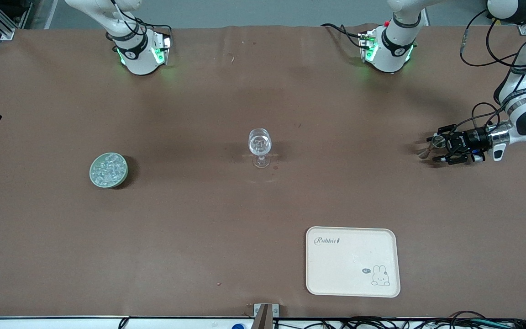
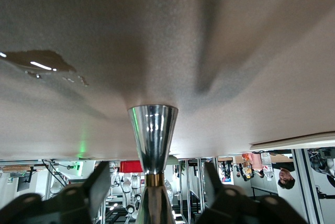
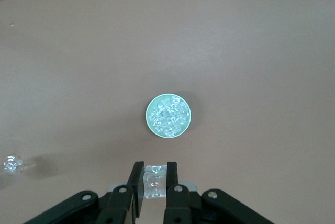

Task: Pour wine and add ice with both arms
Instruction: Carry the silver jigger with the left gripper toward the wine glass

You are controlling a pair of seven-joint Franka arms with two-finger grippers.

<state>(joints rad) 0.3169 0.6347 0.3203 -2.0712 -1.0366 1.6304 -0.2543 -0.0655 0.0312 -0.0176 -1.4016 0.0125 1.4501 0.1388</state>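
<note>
A clear wine glass [image 1: 260, 145] stands mid-table with glassy glints in its bowl; it also shows small in the right wrist view [image 3: 11, 165]. The ice [image 1: 108, 169] is heaped in a pale green bowl [image 1: 93, 177] toward the right arm's end. My right gripper [image 3: 155, 169] shows at the left edge of the front view. It hangs high over the bowl of ice [image 3: 168, 116], shut on one ice cube [image 3: 155, 182]. My left gripper [image 1: 432, 149] lies level and low at the left arm's end. Its fingers stand apart on each side of a silver double-cone measure [image 2: 153, 135], a gap showing on both sides.
A cream tray [image 1: 352, 261] with a rabbit drawing lies nearer the front camera than the glass, toward the left arm's end. A shiny wet patch [image 2: 39, 62] marks the brown table cover in the left wrist view. Both arm bases stand along the table's back edge.
</note>
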